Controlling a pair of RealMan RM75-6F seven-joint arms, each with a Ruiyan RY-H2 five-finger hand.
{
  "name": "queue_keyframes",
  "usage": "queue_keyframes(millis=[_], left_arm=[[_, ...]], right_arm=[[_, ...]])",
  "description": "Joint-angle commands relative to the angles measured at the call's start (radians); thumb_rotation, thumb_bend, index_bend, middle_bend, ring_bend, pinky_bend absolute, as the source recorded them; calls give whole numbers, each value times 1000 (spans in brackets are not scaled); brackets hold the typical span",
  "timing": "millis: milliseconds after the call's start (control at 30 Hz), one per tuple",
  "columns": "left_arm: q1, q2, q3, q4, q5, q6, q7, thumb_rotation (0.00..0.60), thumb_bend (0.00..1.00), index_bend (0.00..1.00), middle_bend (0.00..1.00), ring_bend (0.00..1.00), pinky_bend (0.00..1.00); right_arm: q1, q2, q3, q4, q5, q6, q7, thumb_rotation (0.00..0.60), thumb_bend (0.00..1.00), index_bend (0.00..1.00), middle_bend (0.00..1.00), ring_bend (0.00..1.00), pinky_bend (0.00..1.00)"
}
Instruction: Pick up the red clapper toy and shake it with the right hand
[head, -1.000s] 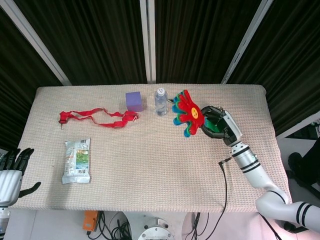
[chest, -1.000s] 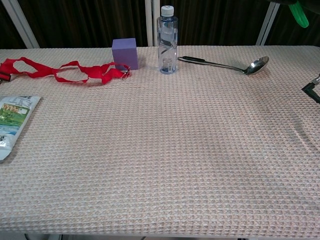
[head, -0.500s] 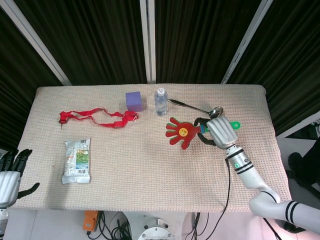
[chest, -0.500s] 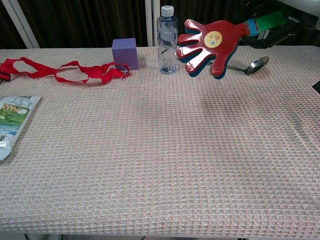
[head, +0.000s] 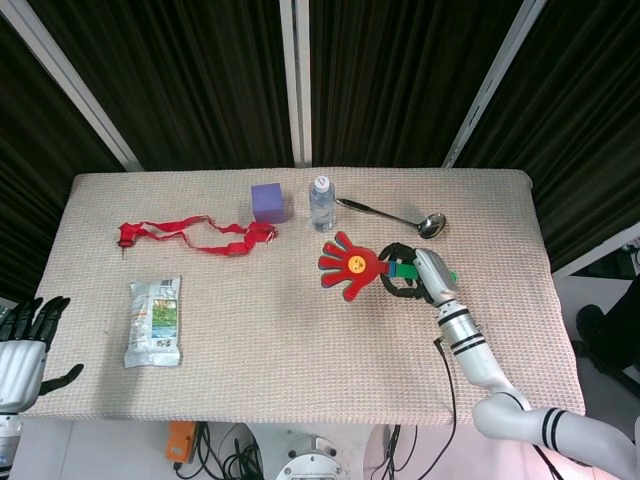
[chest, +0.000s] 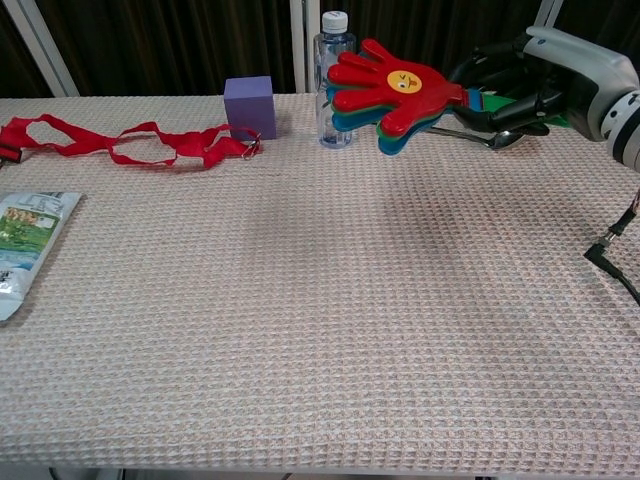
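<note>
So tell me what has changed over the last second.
The right hand kept its grip on the red clapper toy and swung it down and leftward across the head view, uncovering the ladle. The left hand, water bottle, purple cube, red strap and packet stayed put.

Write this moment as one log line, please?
right hand: holds red clapper toy above table | left hand: idle, open | phase: shaking
</note>
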Motion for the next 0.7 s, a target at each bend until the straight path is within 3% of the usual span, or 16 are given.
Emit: queue_keyframes(millis=[33, 200, 400, 433, 500, 567, 633, 700], left_arm=[[-1, -1, 0, -1, 0, -2, -1, 600, 125, 64, 69, 0, 13], [-3, 1, 1, -4, 7, -1, 1, 600, 126, 64, 69, 0, 13], [-2, 5, 5, -8, 10, 0, 1, 600, 126, 64, 69, 0, 13], [-2, 5, 6, -7, 10, 0, 0, 600, 126, 63, 69, 0, 13], [-1, 5, 7, -5, 10, -1, -1, 600, 125, 63, 69, 0, 13], [-1, 5, 8, -3, 9, -1, -3, 600, 126, 64, 69, 0, 13], [0, 5, 7, -2, 9, -1, -6, 600, 126, 64, 69, 0, 13], [0, 4, 7, 0, 9, 0, -7, 600, 125, 64, 69, 0, 13]], right_arm=[[13, -68, -9, 35, 20, -19, -46, 600, 327, 687, 610, 781, 991], [33, -126, -18, 84, 35, -29, -104, 600, 327, 688, 602, 764, 990], [53, -173, -26, 132, 42, -36, -171, 600, 309, 635, 527, 584, 921], [55, -176, -27, 136, 39, -36, -176, 600, 281, 598, 500, 534, 869], [61, -169, -37, 140, 31, -51, -192, 600, 189, 460, 391, 355, 671], [73, -143, -52, 131, 29, -87, -227, 600, 59, 163, 144, 79, 277], [72, -136, -46, 121, 44, -75, -268, 600, 7, 5, 7, 0, 33], [67, -131, -42, 106, 61, -63, -302, 600, 0, 0, 0, 0, 0]])
